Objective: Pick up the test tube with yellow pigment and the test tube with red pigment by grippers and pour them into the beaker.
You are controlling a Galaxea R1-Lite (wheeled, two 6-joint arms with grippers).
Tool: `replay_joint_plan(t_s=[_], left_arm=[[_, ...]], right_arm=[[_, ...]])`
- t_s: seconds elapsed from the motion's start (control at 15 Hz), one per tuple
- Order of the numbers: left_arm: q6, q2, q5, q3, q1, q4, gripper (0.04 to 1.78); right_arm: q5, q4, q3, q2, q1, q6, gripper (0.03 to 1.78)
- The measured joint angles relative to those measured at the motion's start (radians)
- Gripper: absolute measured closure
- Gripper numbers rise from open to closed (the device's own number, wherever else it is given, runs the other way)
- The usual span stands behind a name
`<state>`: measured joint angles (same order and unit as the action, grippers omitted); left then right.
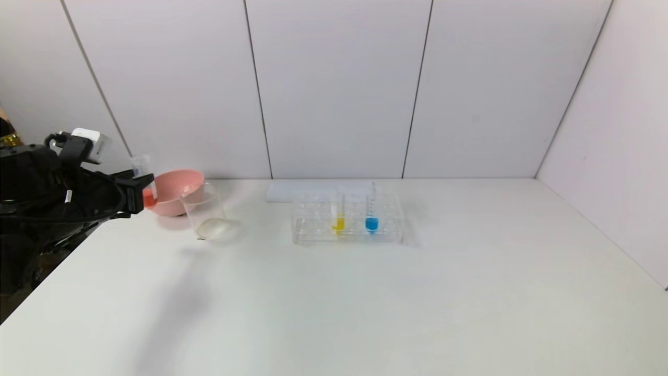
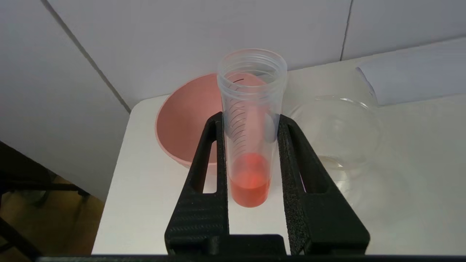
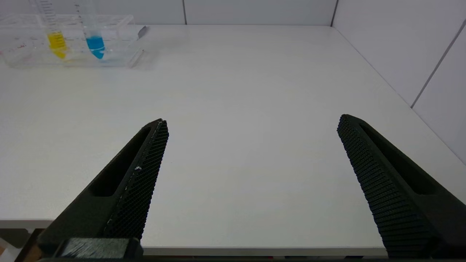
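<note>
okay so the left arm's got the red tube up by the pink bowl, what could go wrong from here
1. The left gripper holds the test tube with red pigment upright, with the pink bowl right behind it and the beaker off to one side; a pour could land in the bowl instead.
2. The beaker looks light and empty, so a bump from the tube might shift it.
3. The test tube with yellow pigment stands beside the blue tube in the rack; the open right gripper might grab the wrong one.

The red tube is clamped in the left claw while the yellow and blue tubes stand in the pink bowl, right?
Not quite. The left gripper does clamp the red tube, but the head view shows the yellow tube and blue tube standing in the clear rack, not the pink bowl.
</note>
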<state>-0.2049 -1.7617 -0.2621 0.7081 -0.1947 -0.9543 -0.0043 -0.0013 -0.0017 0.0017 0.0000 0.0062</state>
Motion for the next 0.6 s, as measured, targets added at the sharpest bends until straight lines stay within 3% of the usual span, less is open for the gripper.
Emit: replay_joint_plan(t_s=[0.33, 0.6], left_arm=[[-0.114, 0.001, -0.034, 0.067, -0.001, 0.136, 1.38], [-0.267, 0.022, -0.034, 0.148, -0.003, 0.359, 1.38]], right_arm=[[0.000, 0.000, 0.000, 0.000, 0.000, 0.000, 0.11], [0.000, 0.000, 0.000, 0.000, 0.000, 0.000, 0.11]])
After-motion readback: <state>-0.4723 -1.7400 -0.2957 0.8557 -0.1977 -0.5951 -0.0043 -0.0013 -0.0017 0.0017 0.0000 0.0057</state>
